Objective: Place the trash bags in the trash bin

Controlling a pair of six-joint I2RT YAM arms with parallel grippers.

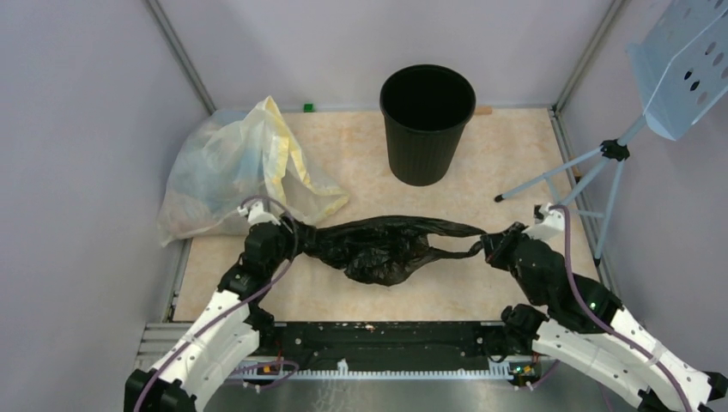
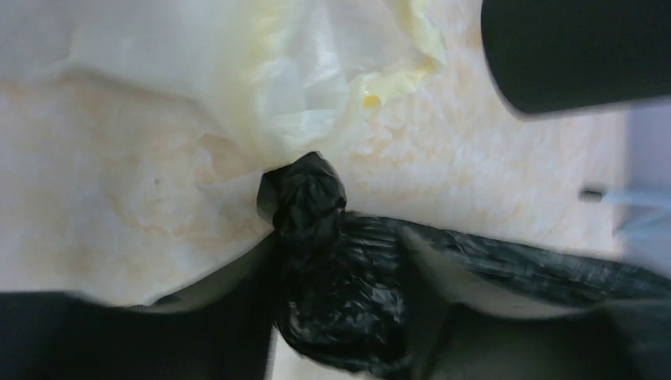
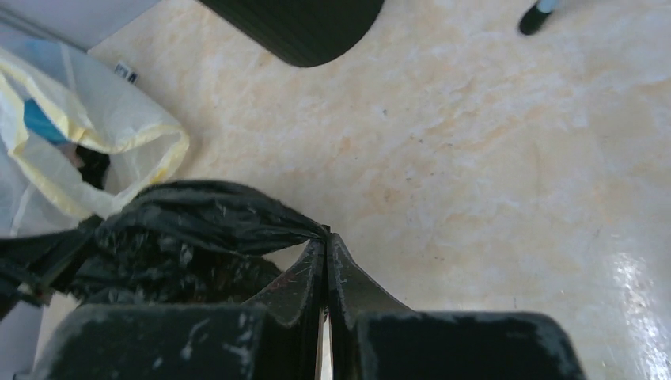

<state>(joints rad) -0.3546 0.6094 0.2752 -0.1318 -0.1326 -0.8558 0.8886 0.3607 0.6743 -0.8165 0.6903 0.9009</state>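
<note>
Trash bag (image 1: 382, 251), I note: left pincer (image 1: 300, 237) is opening around its nine-o'clock end, right pincer (image 1: 483, 248) pinches its three-o'clock end.

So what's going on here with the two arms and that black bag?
Two robot arms have the black trash bag strung between them over the table. The right gripper is pinched shut on one thin end; the other end sits bunched inside the left gripper, how firmly is unclear. The trash bin stands upright at the far edge, the bag not yet in it. A pale-yellow bag lies at the left.
</note>
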